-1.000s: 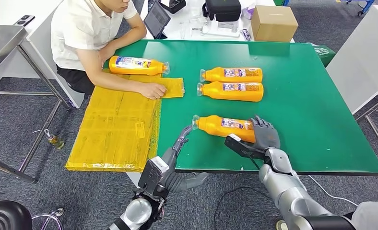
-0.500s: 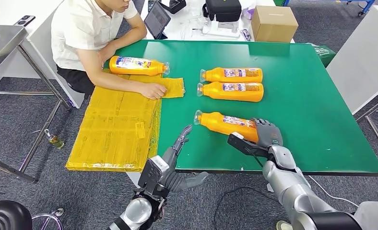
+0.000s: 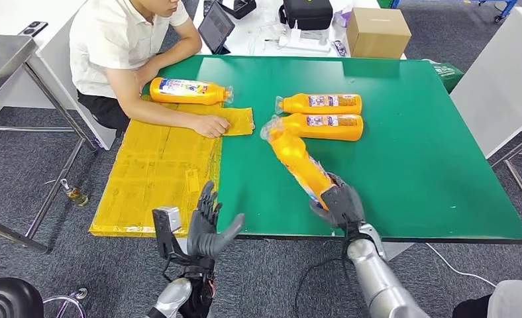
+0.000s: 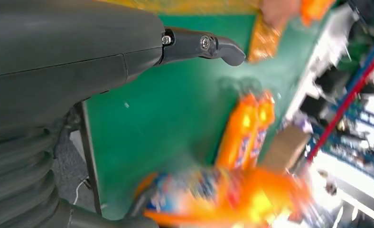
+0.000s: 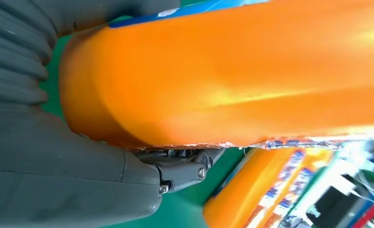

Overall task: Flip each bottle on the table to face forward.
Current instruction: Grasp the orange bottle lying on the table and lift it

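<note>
right hand (image 3: 340, 202) gripping tilted bottle (image 3: 298, 161), seemingly off the table (image 3: 417, 152)

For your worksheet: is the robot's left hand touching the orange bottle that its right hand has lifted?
Apart. The head view shows green table between the left hand and the bottle.

Desk (image 3: 411, 159): two bottles (image 3: 321, 104) (image 3: 324, 126) lying side by side at centre, touching. Nearer the front edge, a third bottle (image 3: 298, 162) tilted, base in right hand (image 3: 341, 202). Fourth bottle (image 3: 187, 91) at far left, behind mat (image 3: 159, 172) overhanging the left edge. Left hand (image 3: 205, 228) before the front edge.
</note>
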`<act>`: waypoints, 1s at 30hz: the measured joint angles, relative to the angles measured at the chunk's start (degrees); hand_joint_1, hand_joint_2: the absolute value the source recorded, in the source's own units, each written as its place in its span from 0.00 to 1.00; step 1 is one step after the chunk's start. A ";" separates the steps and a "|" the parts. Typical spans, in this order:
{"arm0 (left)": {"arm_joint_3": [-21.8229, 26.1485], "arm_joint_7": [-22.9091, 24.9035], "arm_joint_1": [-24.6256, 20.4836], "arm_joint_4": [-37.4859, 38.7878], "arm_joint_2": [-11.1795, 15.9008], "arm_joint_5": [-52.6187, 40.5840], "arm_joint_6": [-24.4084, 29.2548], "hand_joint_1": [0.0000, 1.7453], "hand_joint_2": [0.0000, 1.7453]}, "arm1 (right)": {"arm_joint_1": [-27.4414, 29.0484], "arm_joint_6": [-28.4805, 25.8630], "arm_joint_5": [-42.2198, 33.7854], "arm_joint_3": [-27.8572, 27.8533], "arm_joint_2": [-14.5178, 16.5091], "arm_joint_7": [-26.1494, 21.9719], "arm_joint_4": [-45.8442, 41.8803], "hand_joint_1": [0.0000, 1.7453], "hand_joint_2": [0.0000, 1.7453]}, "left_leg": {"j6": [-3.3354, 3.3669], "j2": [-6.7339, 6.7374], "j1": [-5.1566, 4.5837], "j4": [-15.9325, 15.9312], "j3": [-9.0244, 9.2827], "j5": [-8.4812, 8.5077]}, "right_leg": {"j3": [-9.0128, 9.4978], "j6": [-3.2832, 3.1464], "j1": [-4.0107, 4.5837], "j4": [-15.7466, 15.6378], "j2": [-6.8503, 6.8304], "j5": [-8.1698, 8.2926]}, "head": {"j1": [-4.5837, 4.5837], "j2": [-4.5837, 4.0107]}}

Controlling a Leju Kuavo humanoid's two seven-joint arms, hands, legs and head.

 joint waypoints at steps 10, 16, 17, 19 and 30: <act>1.19 -0.59 0.87 0.26 0.00 1.59 1.53 0.00 1.00 | 5.01 0.06 -5.26 4.72 0.87 0.59 -11.53 0.97 1.00 | 0.05 -0.01 -0.16 0.01 -0.22 -0.01 | -0.21 0.02 -0.16 -0.01 -0.02 0.00 | 0.01 0.00; 1.26 -0.59 0.93 0.26 0.00 1.67 1.55 0.00 1.00 | 5.54 0.19 -6.15 5.27 0.88 0.44 -12.82 0.94 1.00 | 0.05 0.00 -0.14 0.00 -0.22 -0.01 | -0.23 0.01 -0.14 -0.01 -0.02 0.00 | 0.01 0.00; 1.27 -0.59 0.93 0.26 0.00 1.82 1.34 0.00 1.00 | 5.58 0.45 -6.64 5.28 0.89 0.32 -12.91 0.93 1.00 | 0.04 0.00 -0.14 0.00 -0.22 -0.01 | -0.23 0.01 -0.14 -0.01 -0.02 0.00 | 0.02 0.00; 1.24 -0.52 0.93 0.17 0.06 2.90 -0.91 0.00 1.00 | 5.76 1.62 -7.91 5.43 1.19 -0.03 -13.06 0.95 1.00 | 0.04 -0.01 -0.14 0.00 -0.24 -0.01 | -0.23 0.01 -0.14 -0.01 -0.02 0.00 | 0.03 0.00; -0.62 -0.44 0.10 -2.75 0.50 1.97 -9.29 0.00 1.00 | 5.27 3.81 -6.99 15.99 7.30 -3.49 -5.17 1.00 1.00 | 0.04 0.02 -0.11 0.00 -0.32 0.00 | -0.36 0.01 -0.13 0.00 0.00 0.00 | 0.03 -0.01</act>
